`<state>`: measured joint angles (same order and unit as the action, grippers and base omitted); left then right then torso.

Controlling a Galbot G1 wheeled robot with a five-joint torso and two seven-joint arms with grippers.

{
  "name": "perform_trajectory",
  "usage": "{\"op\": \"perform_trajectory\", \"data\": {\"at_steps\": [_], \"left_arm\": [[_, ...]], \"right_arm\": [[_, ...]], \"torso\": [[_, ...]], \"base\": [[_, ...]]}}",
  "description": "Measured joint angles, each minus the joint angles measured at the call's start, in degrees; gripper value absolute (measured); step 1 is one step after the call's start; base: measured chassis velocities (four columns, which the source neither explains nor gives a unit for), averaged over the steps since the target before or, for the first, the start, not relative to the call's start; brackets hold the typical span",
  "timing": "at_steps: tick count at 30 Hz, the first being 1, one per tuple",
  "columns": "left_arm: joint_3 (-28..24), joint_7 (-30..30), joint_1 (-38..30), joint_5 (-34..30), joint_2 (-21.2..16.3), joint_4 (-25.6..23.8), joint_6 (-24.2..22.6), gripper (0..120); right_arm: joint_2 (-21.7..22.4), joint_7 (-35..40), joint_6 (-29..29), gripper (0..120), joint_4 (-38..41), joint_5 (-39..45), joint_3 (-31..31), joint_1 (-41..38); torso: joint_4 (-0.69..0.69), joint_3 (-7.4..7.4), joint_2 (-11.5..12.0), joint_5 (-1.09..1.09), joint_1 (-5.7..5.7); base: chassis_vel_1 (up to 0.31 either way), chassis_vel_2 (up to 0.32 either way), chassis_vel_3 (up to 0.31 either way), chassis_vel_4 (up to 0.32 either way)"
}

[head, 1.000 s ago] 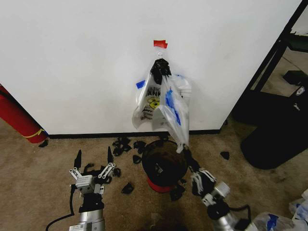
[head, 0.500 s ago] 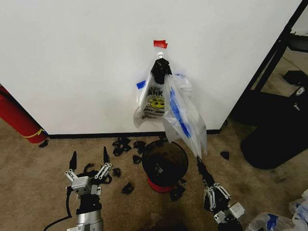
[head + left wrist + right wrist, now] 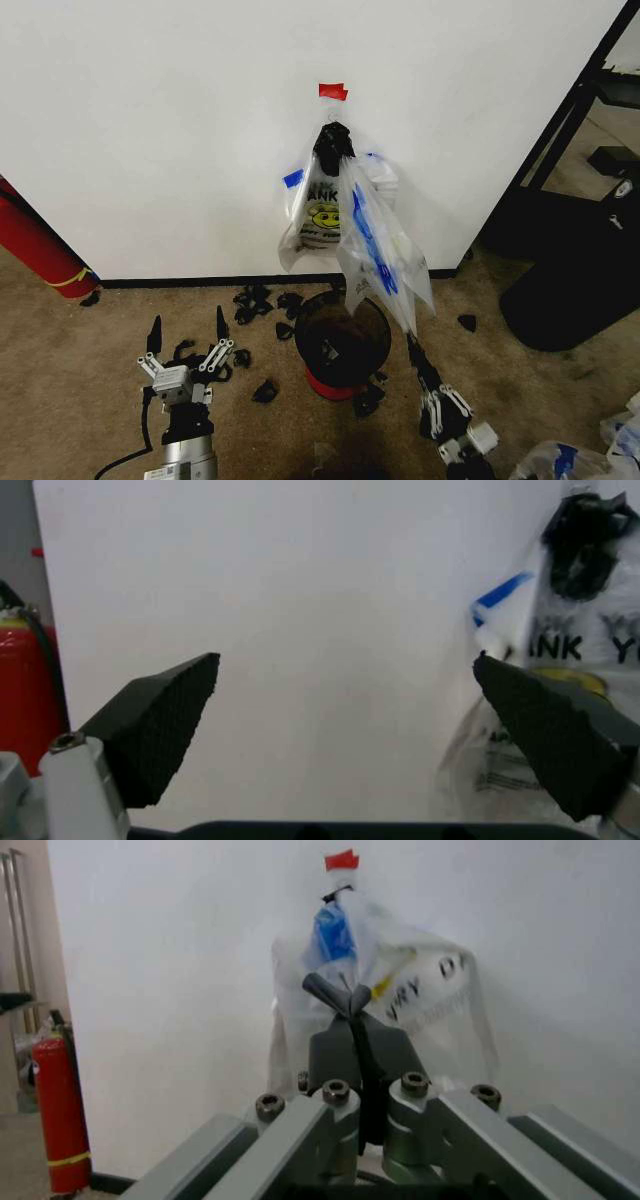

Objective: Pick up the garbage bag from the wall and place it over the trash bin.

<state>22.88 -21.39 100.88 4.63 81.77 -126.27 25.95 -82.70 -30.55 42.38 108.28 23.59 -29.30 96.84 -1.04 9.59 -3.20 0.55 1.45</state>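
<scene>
Right gripper (image 3: 411, 347) pinching the garbage bag (image 3: 375, 250) beside the trash bin (image 3: 341, 345).
The bag stretches from the black knot (image 3: 333, 142) on the wall (image 3: 150, 130) down past the bin's rim; left gripper (image 3: 187, 334), fingers spread wide, waits left of the bin.

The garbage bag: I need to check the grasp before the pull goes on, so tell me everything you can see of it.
The garbage bag is thin clear plastic with blue strips, stretched into a slanted sheet from the black knot on the wall down towards the trash bin. Its top is at the knot with the other bags; its lower corner is pinched in the right gripper, fingers shut on it. The right wrist view shows crumpled film and black lettering above the fingers. The left gripper is open, apart from it.
</scene>
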Motion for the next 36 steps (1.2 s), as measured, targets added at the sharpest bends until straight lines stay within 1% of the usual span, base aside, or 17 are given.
{"op": "perform_trajectory", "data": {"at_steps": [5,8,9,10,13,14,15,17,19,22,23,24,26,28,30,31,36], "left_arm": [[-0.46,0.53,-0.28,-1.5,-2.6,-1.43,-1.64,100],[-1.48,1.25,-0.83,-4.48,-5.9,-3.36,-4.47,100],[-1.48,1.25,-0.83,-4.48,-5.9,-3.36,-4.47,100],[-1.89,1.52,-1.13,-5.8,-7.28,-4.14,-5.62,100],[-2.92,2.51,-3.22,-12.19,-14.01,-7.74,-11.23,100],[-3.11,2.93,-4.32,-14.86,-17.07,-9.31,-13.64,100],[-3.11,2.93,-4.32,-14.86,-17.07,-9.31,-13.64,100],[-3.48,3.61,-7.82,-21.48,-24.18,-12.07,-18.66,100],[-4.52,3.56,-14.22,-30.42,-31.33,-14.33,-24.24,100],[-8.21,2.03,-25.57,-44.18,-38.52,-16.03,-32.49,100],[-8.21,2.03,-25.57,-44.18,-38.52,-16.03,-32.49,100],[-9.94,1.51,-29.27,-48.12,-40.43,-16.1,-35.08,100],[-14.81,0.98,-36.37,-52.35,-43.36,-15.22,-37.87,100],[-21.04,0.77,-43.55,-53.7,-44.55,-12.29,-38.84,100],[-26.31,-0.23,-49.64,-54.02,-43.33,-8.44,-38.88,100],[-26.31,-0.23,-49.64,-54.02,-43.33,-8.44,-38.88,100],[-38.92,-4.7,-65.12,-58.08,-35.58,2.08,-39.83,100]], "right_arm": [[0.34,4.97,-5.64,0,0.38,-3.31,2.04,-5.44],[0.68,7.52,-8.91,0,-0.62,-5.66,3.15,-10.25],[0.68,7.52,-8.91,0,-0.62,-5.66,3.15,-10.25],[0.71,8.05,-9.59,0,-0.83,-6.06,3.41,-11.13],[0.34,9.62,-11.71,0,-1.34,-8.0,4.72,-13.95],[0.05,10.16,-12.05,0,-1.62,-9.0,5.28,-14.63],[0.05,10.16,-12.05,0,-1.62,-9.0,5.28,-14.63],[-0.68,11.21,-12.33,0,-2.44,-10.89,6.08,-15.88],[-1.78,12.08,-12.46,0,-3.35,-12.7,6.5,-16.64],[-3.11,12.74,-12.48,0,-4.23,-14.5,6.81,-17.05],[-3.11,12.74,-12.48,0,-4.23,-14.5,6.81,-17.05],[-3.47,12.88,-12.48,0,-4.54,-15.09,6.94,-17.15],[-4.08,12.94,-12.45,0,-4.84,-16.07,7.05,-17.19],[-4.41,13.06,-12.38,0,-4.84,-16.56,6.84,-17.0],[-4.42,13.17,-12.3,0,-4.83,-16.63,6.36,-16.84],[-4.42,13.17,-12.3,0,-4.83,-16.63,6.36,-16.84],[-3.78,13.3,-12.23,0,-4.42,-15.95,4.94,-16.45]], "torso": [[0.01,0.0,0.0,0.01,0.01],[0.01,0.01,0.0,0.01,0.01],[0.01,0.01,0.0,0.01,0.01],[0.01,0.01,0.01,0.02,0.01],[0.01,0.01,0.01,0.04,0.01],[0.01,0.01,0.01,0.03,0.01],[0.01,0.01,0.01,0.03,0.01],[0.01,0.0,0.01,0.01,0.01],[0.0,0.01,0.01,0.03,0.01],[-0.02,0.01,0.01,0.02,0.01],[-0.02,0.01,0.01,0.02,0.01],[-0.03,0.01,0.01,0.01,0.01],[-0.01,0.01,0.01,-0.01,0.01],[0.0,0.01,0.01,-0.01,0.01],[0.0,0.01,0.01,0.01,0.01],[0.0,0.01,0.01,0.01,0.01],[-0.02,0.01,0.01,0.0,0.01]], "base": [[0.0,0.0,0.0,0.0],[0.0,0.0,0.0,0.0],[0.0,0.0,0.0,0.0],[0.0,0.0,0.0,0.0],[0.0,0.0,0.0,0.0],[0.0,0.0,0.0,0.0],[0.0,0.0,0.0,0.0],[0.0,0.0,0.0,0.0],[0.0,0.0,0.0,0.0],[0.0,0.0,0.0,0.0],[0.0,0.0,0.0,0.0],[0.0,0.0,0.0,0.0],[0.0,0.0,0.0,0.0],[0.0,0.0,0.0,0.0],[0.0,0.0,0.0,0.0],[0.0,0.0,0.0,0.0],[0.0,0.0,0.0,0.0]]}}
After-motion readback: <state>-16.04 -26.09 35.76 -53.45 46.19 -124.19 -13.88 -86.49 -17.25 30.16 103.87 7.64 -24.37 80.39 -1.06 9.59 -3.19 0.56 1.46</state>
